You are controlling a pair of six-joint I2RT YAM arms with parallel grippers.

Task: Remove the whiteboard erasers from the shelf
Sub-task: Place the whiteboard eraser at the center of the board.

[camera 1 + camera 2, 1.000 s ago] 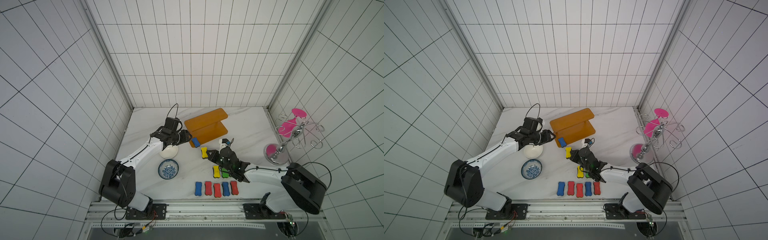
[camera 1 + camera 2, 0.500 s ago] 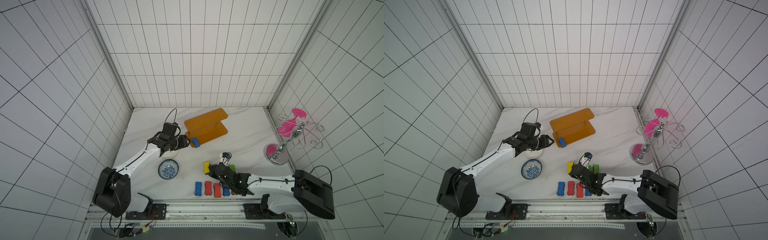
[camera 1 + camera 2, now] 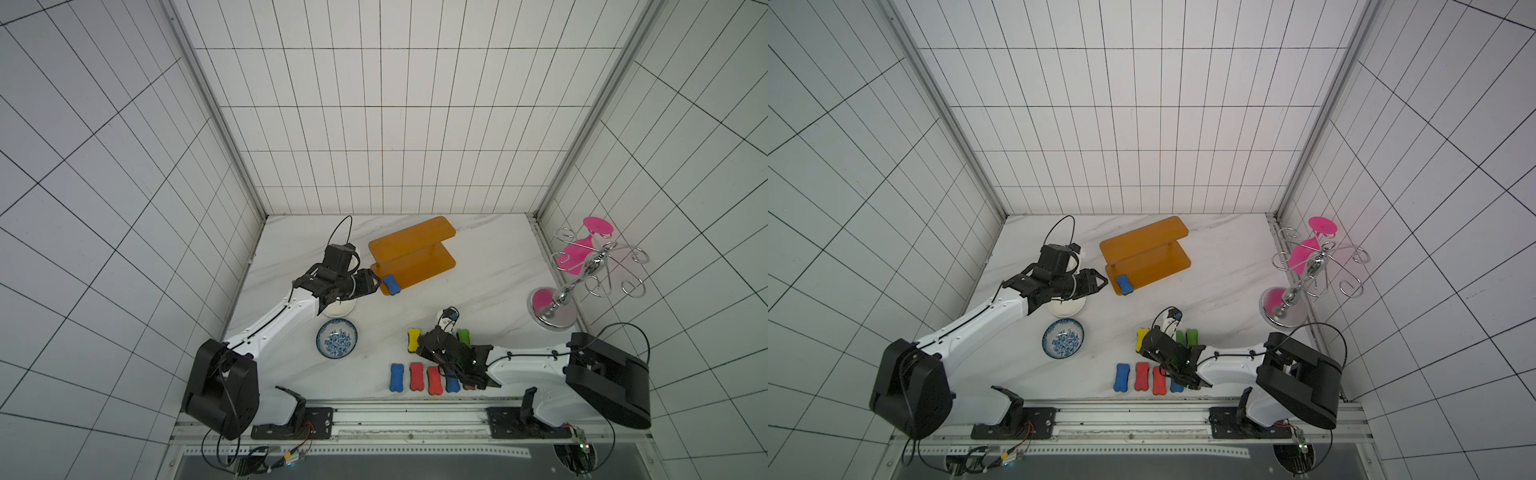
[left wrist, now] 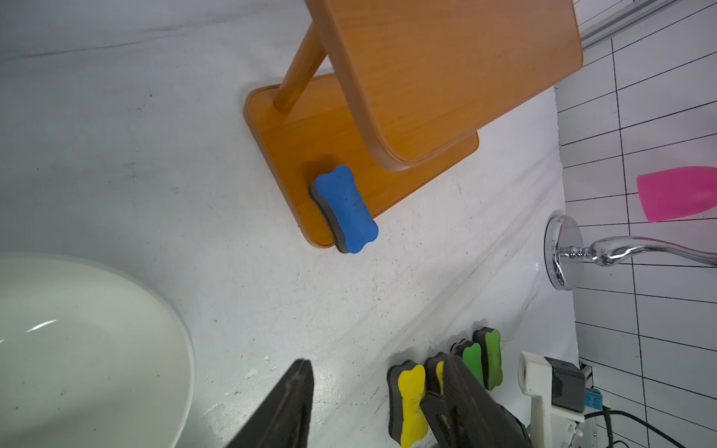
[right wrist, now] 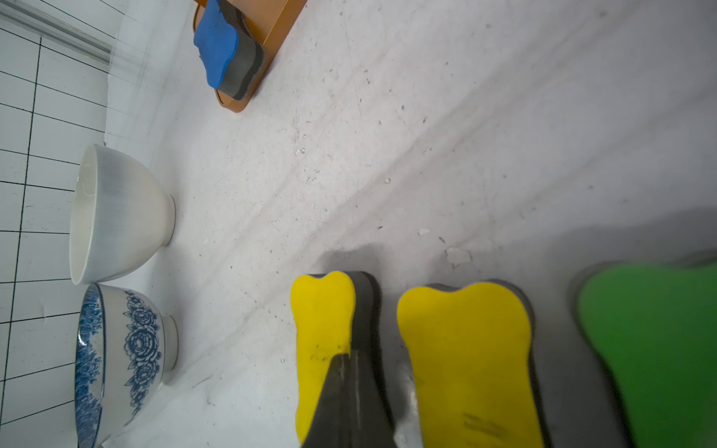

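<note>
At shelf (image 3: pixel 415 249) lower-board corner | blue eraser (image 3: pixel 391 284) lies flat, overhanging edge | likely light, soft foam, non-fragile: pinch across narrow waist | left gripper (image 3: pixel 374 284) jaws apart, empty, near it | right gripper (image 5: pixel 346 360) jaws together, holding yellow eraser (image 5: pixel 324 318)

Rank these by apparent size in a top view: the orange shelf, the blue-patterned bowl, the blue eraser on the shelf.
1. Orange shelf
2. Blue-patterned bowl
3. Blue eraser
The differences are plain; no two look alike.
</note>
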